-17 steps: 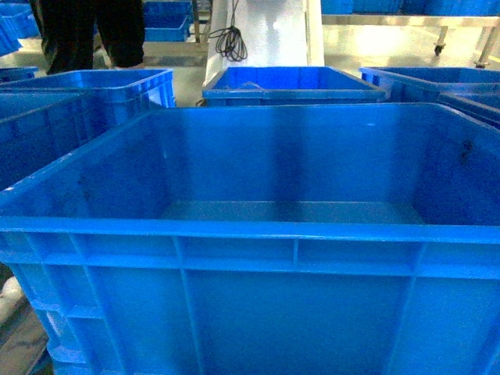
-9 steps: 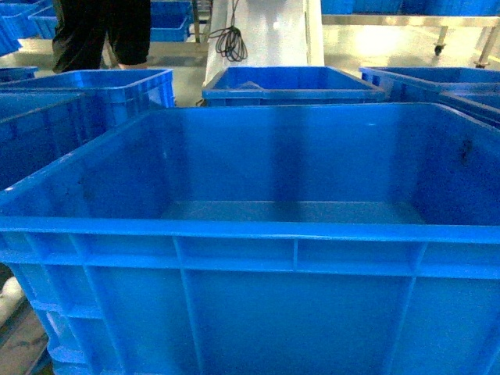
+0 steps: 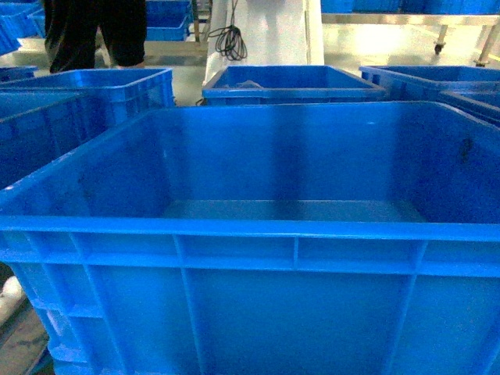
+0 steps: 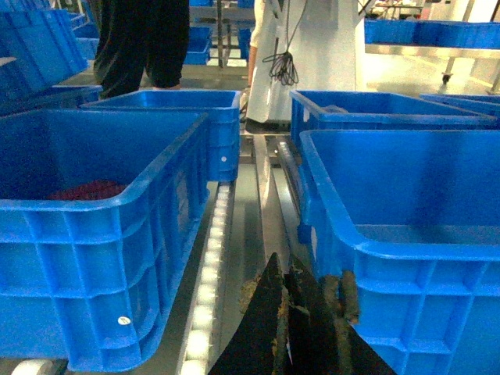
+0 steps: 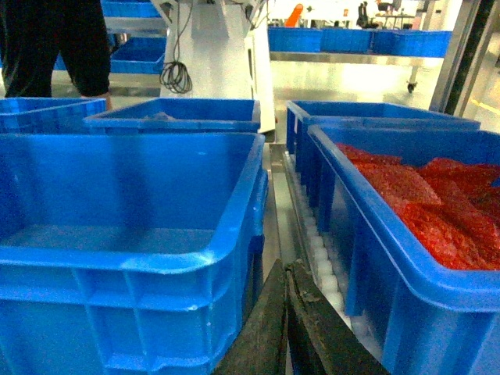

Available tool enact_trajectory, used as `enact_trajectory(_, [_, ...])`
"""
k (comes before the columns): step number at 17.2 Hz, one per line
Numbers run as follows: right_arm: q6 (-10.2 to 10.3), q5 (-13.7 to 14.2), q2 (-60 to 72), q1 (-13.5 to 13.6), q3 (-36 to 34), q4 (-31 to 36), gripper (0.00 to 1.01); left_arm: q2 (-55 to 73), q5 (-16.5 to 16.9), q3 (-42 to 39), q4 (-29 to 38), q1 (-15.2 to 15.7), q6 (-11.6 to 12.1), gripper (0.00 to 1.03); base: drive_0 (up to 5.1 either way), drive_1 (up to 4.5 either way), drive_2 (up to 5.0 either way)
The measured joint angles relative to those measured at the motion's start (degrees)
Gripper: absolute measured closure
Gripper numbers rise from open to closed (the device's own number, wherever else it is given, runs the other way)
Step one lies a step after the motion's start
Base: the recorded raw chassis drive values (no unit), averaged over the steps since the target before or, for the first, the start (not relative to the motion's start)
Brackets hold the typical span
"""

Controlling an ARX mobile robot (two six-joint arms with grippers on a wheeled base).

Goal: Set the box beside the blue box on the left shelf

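Note:
The box (image 3: 258, 234), a large empty blue crate with a thick rim and ribbed walls, fills the head view right in front of me. Neither gripper shows in that view. In the left wrist view my left gripper (image 4: 285, 259) is shut and empty, low beside the box's (image 4: 406, 250) left wall, over the rail gap. In the right wrist view my right gripper (image 5: 287, 262) is shut and empty just off the box's (image 5: 156, 258) right wall. I cannot tell which of the other blue crates is the blue box, or where the left shelf is.
A crate with dark red contents (image 4: 94, 211) stands left of the box, and a crate of red bags (image 5: 437, 203) stands right of it. Roller rails (image 4: 209, 266) run between the crates. More blue crates (image 3: 289, 82) sit behind. A person in black (image 3: 94, 31) stands at the far left.
The person's legs at the top left have shifted slightly. The box and the crates around it have not visibly moved.

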Motion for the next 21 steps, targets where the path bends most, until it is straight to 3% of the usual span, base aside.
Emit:
enact_trajectory(3, [0.0, -0.1, 0.0, 0.0, 0.0, 0.2, 0.99, 0.0, -0.5, 0.0, 0.6, 0.0, 0.0, 1.01, 0.0, 0.00, 0.0])
enact_trajectory(5, [0.0, -0.1, 0.0, 0.0, 0.0, 0.2, 0.75, 0.0, -0.5, 0.0, 0.6, 0.0, 0.0, 0.80, 0.0, 0.00, 0.0])
enact_trajectory(6, [0.0, -0.1, 0.0, 0.0, 0.0, 0.2, 0.49, 0.0, -0.5, 0.0, 0.6, 0.0, 0.0, 0.54, 0.0, 0.00, 0.0])
enact_trajectory(7, [0.0, -0.1, 0.0, 0.0, 0.0, 0.2, 0.12, 0.0, -0.5, 0.0, 0.6, 0.0, 0.0, 0.18, 0.0, 0.00, 0.0])
enact_trajectory(8, [0.0, -0.1, 0.0, 0.0, 0.0, 0.2, 0.03, 0.0, -0.5, 0.0, 0.6, 0.0, 0.1, 0.05, 0.0, 0.00, 0.0])
enact_trajectory(21, [0.0, -0.1, 0.0, 0.0, 0.0, 0.2, 0.03, 0.0, -0.5, 0.0, 0.6, 0.0, 0.1, 0.05, 0.0, 0.00, 0.0])
